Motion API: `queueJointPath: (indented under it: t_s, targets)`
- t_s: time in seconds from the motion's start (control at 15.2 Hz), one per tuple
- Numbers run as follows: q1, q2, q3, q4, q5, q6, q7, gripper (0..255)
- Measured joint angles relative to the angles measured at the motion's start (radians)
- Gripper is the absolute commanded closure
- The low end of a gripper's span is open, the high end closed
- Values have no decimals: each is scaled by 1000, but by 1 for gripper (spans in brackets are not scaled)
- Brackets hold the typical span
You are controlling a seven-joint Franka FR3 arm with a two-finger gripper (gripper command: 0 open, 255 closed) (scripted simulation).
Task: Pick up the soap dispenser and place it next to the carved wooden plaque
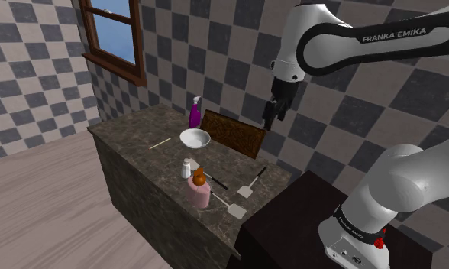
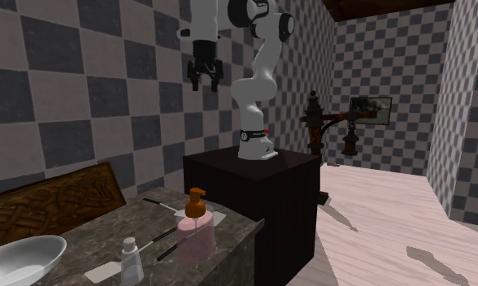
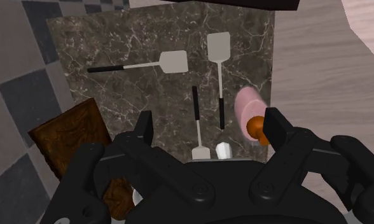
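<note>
I am rising from my base at the shoulder view's lower right, bending at the elbow and stretching my white arm up and to that view's left. My wrist is turning downward, so my black gripper is hanging high in the air and pointing down. My two fingers are standing well apart, with the jaws spread wide and clasping nothing.
</note>
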Motion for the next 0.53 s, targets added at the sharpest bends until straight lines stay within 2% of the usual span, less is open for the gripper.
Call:
queueJointPath:
  t_s: [0.53]
  targets:
    - [4, 259, 99, -20, -3, 273, 103, 0]
